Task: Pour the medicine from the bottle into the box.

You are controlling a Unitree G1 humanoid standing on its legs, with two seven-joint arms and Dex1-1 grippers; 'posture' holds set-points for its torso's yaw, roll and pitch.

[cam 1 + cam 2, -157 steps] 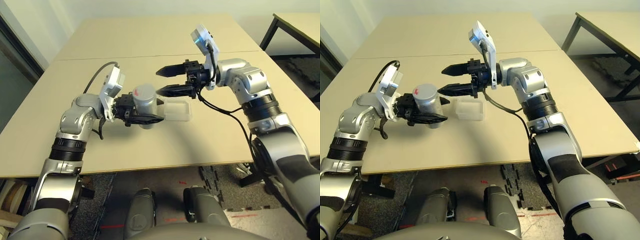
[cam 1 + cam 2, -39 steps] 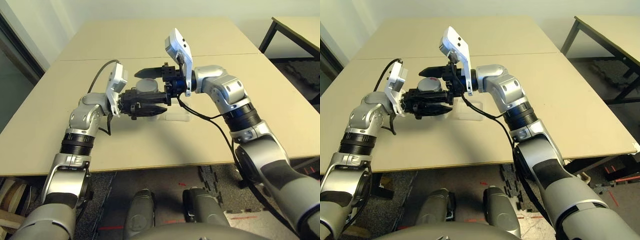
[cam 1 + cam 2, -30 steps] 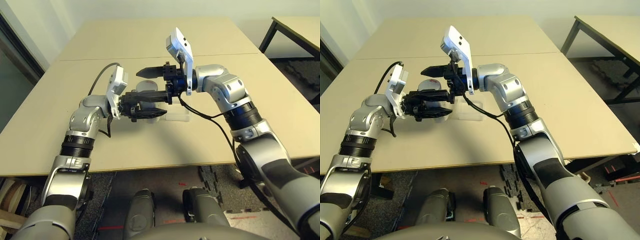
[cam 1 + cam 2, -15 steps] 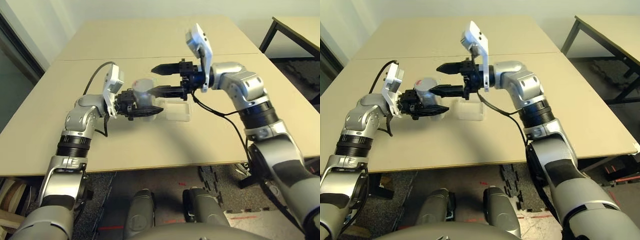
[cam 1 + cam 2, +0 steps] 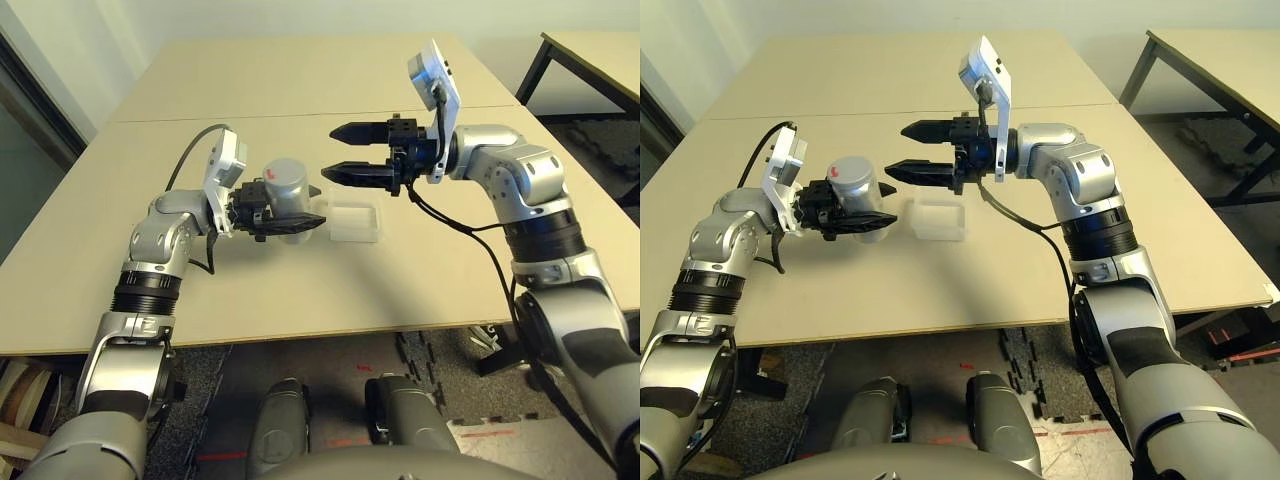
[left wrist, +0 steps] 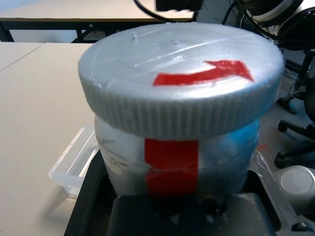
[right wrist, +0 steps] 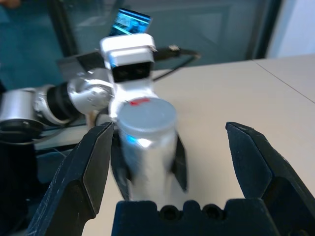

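The left hand is clamped on the bottle, held upright above the counter just beside the box, with its grey ribbed cap on. The right hand hangs wide apart and empty above the box. Pouring now would yield nothing (the cap blocks the mouth), and a careless twist could wrench the bottle loose. Pale bare counter; another table beyond the box.
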